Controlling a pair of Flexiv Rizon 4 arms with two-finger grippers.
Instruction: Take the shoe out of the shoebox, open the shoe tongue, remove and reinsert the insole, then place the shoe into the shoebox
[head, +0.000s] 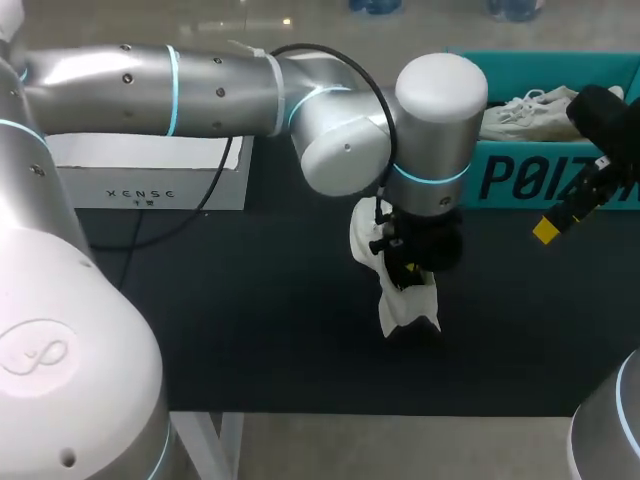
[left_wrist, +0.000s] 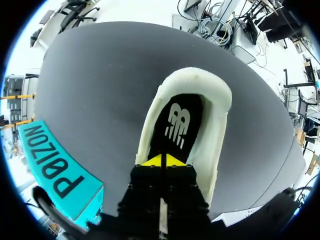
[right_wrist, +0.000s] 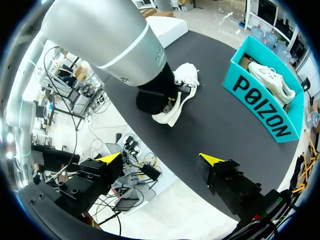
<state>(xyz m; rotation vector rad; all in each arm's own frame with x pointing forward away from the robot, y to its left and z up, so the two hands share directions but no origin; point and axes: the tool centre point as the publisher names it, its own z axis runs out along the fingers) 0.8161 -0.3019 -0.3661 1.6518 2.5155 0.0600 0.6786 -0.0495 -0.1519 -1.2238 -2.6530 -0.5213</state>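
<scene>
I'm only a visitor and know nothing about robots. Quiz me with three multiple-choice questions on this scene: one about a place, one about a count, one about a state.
1. Where is the shoe that the left fingers reach into? A on the black table; B in the shoebox; C on the floor.
2. How many white shoes show? A one; B two; C three.
3. The right fingers are: A shut on a shoe; B open, empty; C shut on the shoebox.
Answers: 1 A, it lies on the table, outside the shoebox. 2 B, a second shoe lies in the shoebox. 3 B, the yellow tips stand far apart with nothing between.
</scene>
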